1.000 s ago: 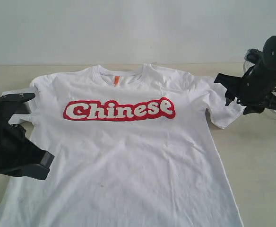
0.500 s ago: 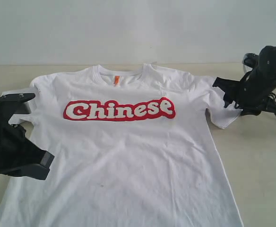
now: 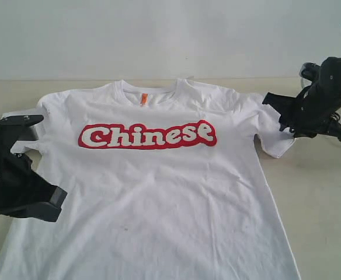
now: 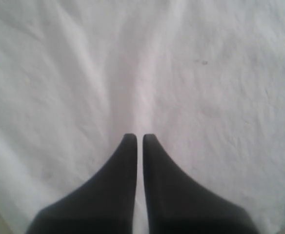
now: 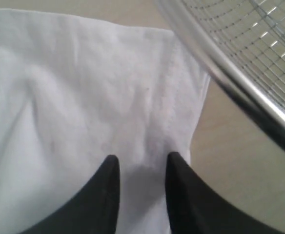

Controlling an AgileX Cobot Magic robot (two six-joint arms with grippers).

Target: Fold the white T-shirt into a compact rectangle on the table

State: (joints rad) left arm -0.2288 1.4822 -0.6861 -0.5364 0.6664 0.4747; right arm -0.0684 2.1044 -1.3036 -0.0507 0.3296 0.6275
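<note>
My right fingers (image 5: pixel 106 195) stand apart astride the white T-shirt (image 3: pixel 159 192) sleeve (image 5: pixel 132 97); my left fingers (image 4: pixel 120 185) are together. I should pinch past the hem.

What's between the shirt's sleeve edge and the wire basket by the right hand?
Only a bare strip of the table, seen in the right wrist view, separates the white T-shirt sleeve from the wire-mesh basket.
</note>
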